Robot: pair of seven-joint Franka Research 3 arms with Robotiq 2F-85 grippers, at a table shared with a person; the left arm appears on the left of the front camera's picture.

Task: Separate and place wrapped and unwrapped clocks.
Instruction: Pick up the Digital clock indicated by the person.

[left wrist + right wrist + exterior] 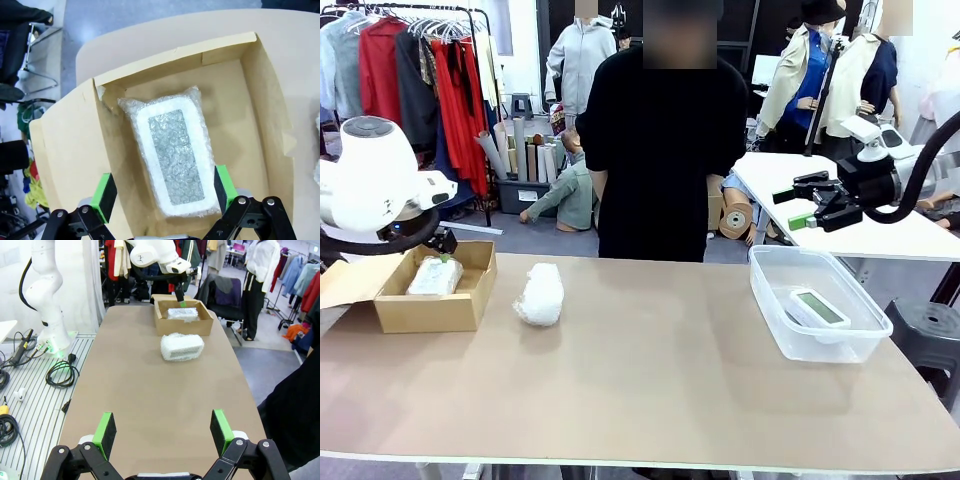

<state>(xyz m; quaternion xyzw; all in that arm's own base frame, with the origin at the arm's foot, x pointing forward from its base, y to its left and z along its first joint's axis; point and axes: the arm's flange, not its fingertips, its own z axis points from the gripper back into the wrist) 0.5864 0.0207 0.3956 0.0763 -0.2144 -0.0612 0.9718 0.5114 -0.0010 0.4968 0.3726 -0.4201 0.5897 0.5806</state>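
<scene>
On the desk point(650, 400), the box point(430, 312) serves as reference for all positions.

Risks, as judged:
1. The box is light card with a loose flap. A hand shifting inside it could catch a wall and drag the box along.
2. The tub point(820, 345), well to the right of the box, holds the clock point(817, 307). No hazard noted there.
3. The loose bundle point(540, 294) lies just right of the box. It is soft and rounded, so a grip on slack wrap may slip. A finger lowered on its box side may strike the box wall.
4. The boxed bundle point(172, 152) lies flat inside the box, well placed.

Hands:
- The left hand point(163, 190) hangs over the box, spread wide and holding nothing. Its pads straddle the boxed bundle's near end; contact cannot be confirmed.
- The right hand point(163, 430) is raised far right of the box, beyond the tub, spread wide and empty.
</scene>
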